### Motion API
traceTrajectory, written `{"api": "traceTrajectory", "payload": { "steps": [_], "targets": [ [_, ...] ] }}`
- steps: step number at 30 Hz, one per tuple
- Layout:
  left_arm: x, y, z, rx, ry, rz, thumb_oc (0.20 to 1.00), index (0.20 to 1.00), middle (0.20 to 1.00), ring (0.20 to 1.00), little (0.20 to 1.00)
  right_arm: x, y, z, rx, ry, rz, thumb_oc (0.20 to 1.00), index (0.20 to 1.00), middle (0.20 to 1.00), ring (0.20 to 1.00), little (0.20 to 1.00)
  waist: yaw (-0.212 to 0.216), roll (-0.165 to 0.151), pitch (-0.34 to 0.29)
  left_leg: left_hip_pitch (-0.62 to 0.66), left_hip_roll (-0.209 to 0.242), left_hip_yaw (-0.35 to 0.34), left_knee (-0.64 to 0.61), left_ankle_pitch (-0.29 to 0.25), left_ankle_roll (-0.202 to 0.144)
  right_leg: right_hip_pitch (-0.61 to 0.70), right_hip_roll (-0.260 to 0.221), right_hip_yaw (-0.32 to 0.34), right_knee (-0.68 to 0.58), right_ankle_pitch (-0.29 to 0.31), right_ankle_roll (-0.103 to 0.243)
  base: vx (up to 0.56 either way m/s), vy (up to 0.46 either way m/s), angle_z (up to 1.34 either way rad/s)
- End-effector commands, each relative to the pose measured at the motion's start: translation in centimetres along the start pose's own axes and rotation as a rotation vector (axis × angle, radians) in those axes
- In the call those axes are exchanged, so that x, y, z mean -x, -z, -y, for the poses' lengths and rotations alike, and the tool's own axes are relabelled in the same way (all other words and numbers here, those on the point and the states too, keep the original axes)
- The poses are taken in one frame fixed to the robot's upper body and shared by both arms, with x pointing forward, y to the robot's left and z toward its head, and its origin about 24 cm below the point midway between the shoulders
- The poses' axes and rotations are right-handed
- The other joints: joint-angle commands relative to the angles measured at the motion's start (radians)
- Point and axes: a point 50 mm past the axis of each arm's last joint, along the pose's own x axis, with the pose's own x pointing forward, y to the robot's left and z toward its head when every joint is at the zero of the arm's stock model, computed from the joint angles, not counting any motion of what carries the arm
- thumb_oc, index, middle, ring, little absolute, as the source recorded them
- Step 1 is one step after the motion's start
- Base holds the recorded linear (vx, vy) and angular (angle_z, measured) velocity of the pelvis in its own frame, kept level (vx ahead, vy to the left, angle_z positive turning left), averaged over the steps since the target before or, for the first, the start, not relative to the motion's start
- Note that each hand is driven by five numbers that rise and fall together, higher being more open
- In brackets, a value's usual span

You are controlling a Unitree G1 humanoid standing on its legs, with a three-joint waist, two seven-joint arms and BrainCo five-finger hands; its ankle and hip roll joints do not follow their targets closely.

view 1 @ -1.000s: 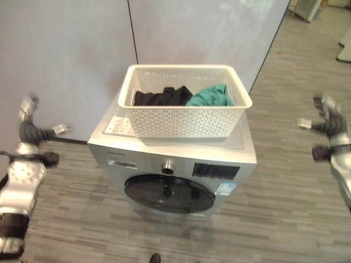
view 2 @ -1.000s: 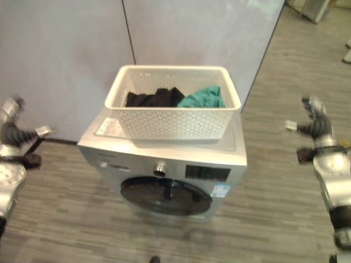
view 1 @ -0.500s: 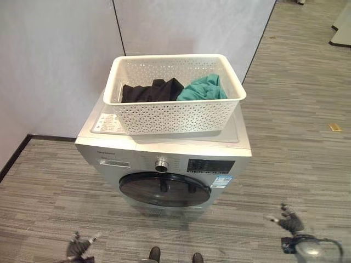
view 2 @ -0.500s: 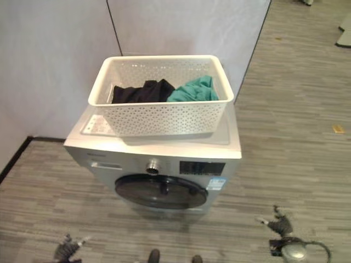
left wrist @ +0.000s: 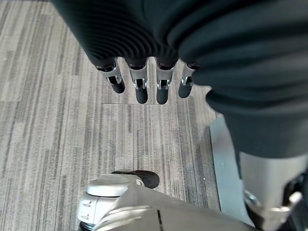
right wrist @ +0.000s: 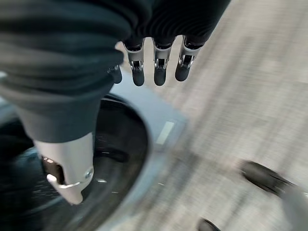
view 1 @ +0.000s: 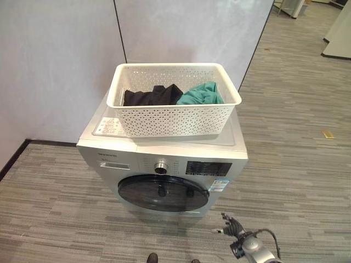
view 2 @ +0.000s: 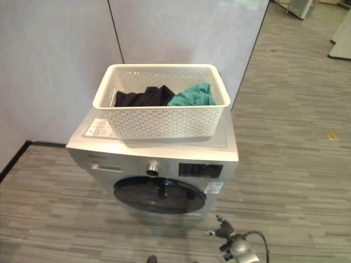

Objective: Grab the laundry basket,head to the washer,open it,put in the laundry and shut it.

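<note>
Low in front of the washer, the robot's right hand [view 1: 229, 226] hangs near the floor with its silver, dark-tipped fingers [right wrist: 159, 67] straight and spread a little, its thumb [right wrist: 67, 180] standing apart, and nothing held in it; its wrist view looks past those fingers onto the dark round glass door [right wrist: 72, 159] of the machine. The left hand [left wrist: 144, 82] shows in its own wrist view, fingers likewise straight and side by side over the grey wood-grain plank floor [left wrist: 48, 120], gripping nothing. Just beyond the right hand stands the silver front-loading washing machine [view 1: 162, 164], its dark round door [view 1: 163, 193] closed, with a metal dial [view 1: 160, 167] and a dark control panel [view 1: 207, 168] above it. On the machine's flat top sits the cream perforated plastic laundry basket [view 1: 173, 116], rectangular and upright, apart from both hands. Inside the basket lie a bundled black garment [view 1: 151, 96] on the robot's left side and a crumpled teal garment [view 1: 202, 94] on its right, the two touching in the middle. A white label sticker [view 1: 111, 125] lies on the washer's top just beside the basket's left front corner. Behind the washer rise pale grey wall panels [view 1: 60, 60].
</note>
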Motion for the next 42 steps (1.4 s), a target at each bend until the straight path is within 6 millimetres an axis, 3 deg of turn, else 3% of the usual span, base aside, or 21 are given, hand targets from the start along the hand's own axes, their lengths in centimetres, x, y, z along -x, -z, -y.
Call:
{"api": "traceTrajectory", "payload": {
  "steps": [1,2,14,22,25,32,39,42],
  "targets": [
    [-0.3,-0.4,-0.8,-0.089,-0.024,-0.014,1.0,1.0,1.0,1.0,1.0,0.0,-3.7,1.8,0.113,0.043,0.178,1.0,1.0,1.0,1.0,1.0,0.01,-0.003,-0.003,0.011,0.054,-0.004,0.004,-0.065,0.007,-0.023,-0.079,-0.014,0.013,-0.023,0.061,-0.02,-0.021,0.03],
    [-0.3,-0.8,-0.9,-0.08,-0.03,-0.004,1.0,1.0,1.0,1.0,1.0,0.3,-4.7,2.4,0.144,0.063,0.228,1.0,1.0,1.0,1.0,1.0,0.008,-0.003,0.001,0.008,0.054,-0.009,0.004,-0.062,0.006,-0.022,-0.078,-0.016,0.015,-0.026,0.06,0.0,0.0,0.0],
    [-0.4,-2.0,-0.2,-0.099,-0.018,0.036,1.0,1.0,1.0,1.0,1.0,1.3,-6.5,4.4,0.184,0.155,0.329,1.0,1.0,1.0,1.0,1.0,0.007,0.006,-0.001,0.013,0.053,-0.035,0.004,-0.064,0.007,-0.009,-0.078,-0.035,0.025,-0.036,0.056,0.01,-0.004,0.05],
    [-0.2,-1.5,0.0,-0.067,0.008,0.04,1.0,1.0,1.0,1.0,1.0,-1.4,-8.3,7.0,0.297,0.256,0.233,1.0,1.0,1.0,1.0,1.0,0.099,0.019,0.016,-0.025,0.04,-0.102,0.004,-0.041,0.007,-0.004,-0.081,-0.076,0.009,-0.038,0.052,0.03,-0.001,0.25],
    [-0.2,-1.3,-0.1,0.011,0.009,0.025,1.0,1.0,1.0,1.0,1.0,-2.3,-10.1,7.7,0.263,0.294,0.226,1.0,1.0,1.0,1.0,1.0,0.139,0.028,0.039,-0.072,0.028,-0.138,0.008,-0.019,0.005,-0.028,-0.081,-0.088,0.009,-0.039,0.049,-0.04,0.008,0.24],
    [-0.3,-1.7,-0.2,0.077,0.0,0.039,1.0,1.0,1.0,1.0,1.0,-2.9,-10.3,6.5,0.231,0.279,0.204,1.0,1.0,1.0,1.0,1.0,0.175,0.041,0.053,-0.107,0.008,-0.183,0.011,-0.002,0.007,-0.041,-0.083,-0.109,0.009,-0.041,0.046,-0.01,0.014,0.18],
    [-0.2,-1.8,0.3,0.065,0.0,0.048,1.0,1.0,1.0,1.0,1.0,-3.4,-9.9,2.7,0.208,0.186,0.182,1.0,1.0,1.0,1.0,1.0,0.193,0.048,0.049,-0.118,-0.003,-0.206,0.007,0.004,0.009,-0.044,-0.085,-0.121,0.009,-0.044,0.047,0.01,0.018,0.13],
    [-0.2,-1.8,0.3,0.058,-0.01,0.053,1.0,1.0,1.0,1.0,1.0,-3.5,-9.6,2.2,0.184,0.187,0.172,1.0,1.0,1.0,1.0,1.0,0.197,0.046,0.045,-0.11,-0.002,-0.204,0.005,0.002,0.01,-0.039,-0.087,-0.117,0.009,-0.045,0.048,0.0,0.0,0.0]
  ]
}}
